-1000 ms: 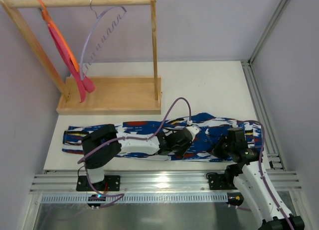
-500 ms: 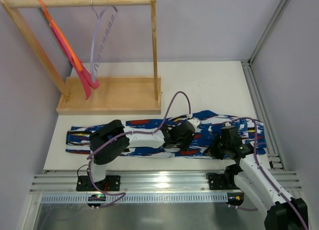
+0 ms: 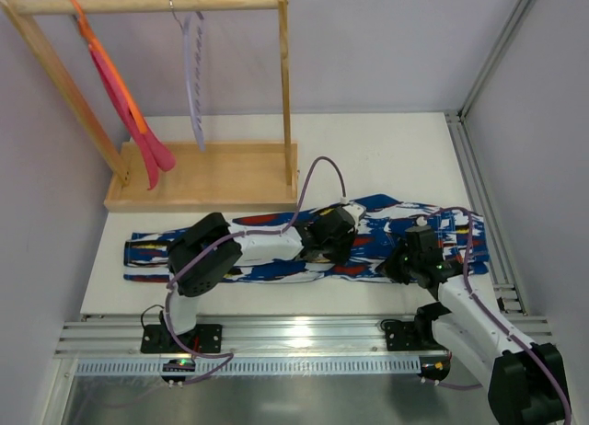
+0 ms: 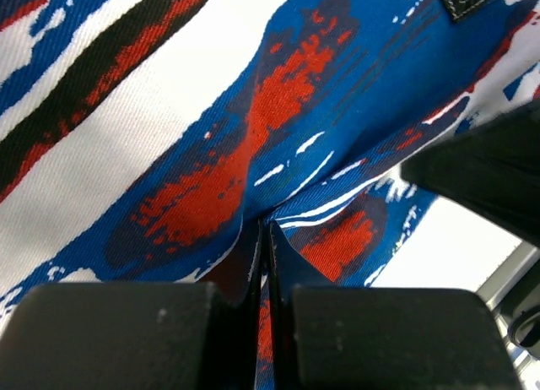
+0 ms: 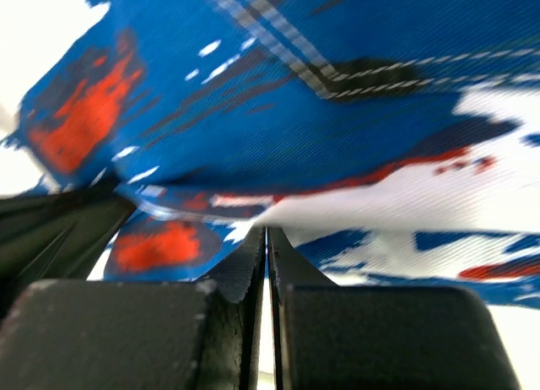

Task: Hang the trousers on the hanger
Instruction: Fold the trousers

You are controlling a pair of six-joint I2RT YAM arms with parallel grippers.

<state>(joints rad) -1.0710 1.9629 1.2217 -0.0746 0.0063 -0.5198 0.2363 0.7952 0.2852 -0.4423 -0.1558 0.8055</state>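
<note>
The trousers, in a blue, white, red and black print, lie stretched left to right across the white table. My left gripper is shut on a raised fold of the trousers near their middle, with cloth pinched between its fingertips. My right gripper is shut on the trousers further right, its tips at a cloth edge. The pale lavender hanger hangs by its hook from the wooden rail, edge-on, far from both grippers.
A wooden rack stands at the back left. An orange hanger with a pink-red cloth hangs at its left end. Aluminium rails run along the near edge and the right side of the table.
Both grippers moved away from the near edge, and the trousers shifted with them. The lavender hanger swung from side-on to edge-on.
</note>
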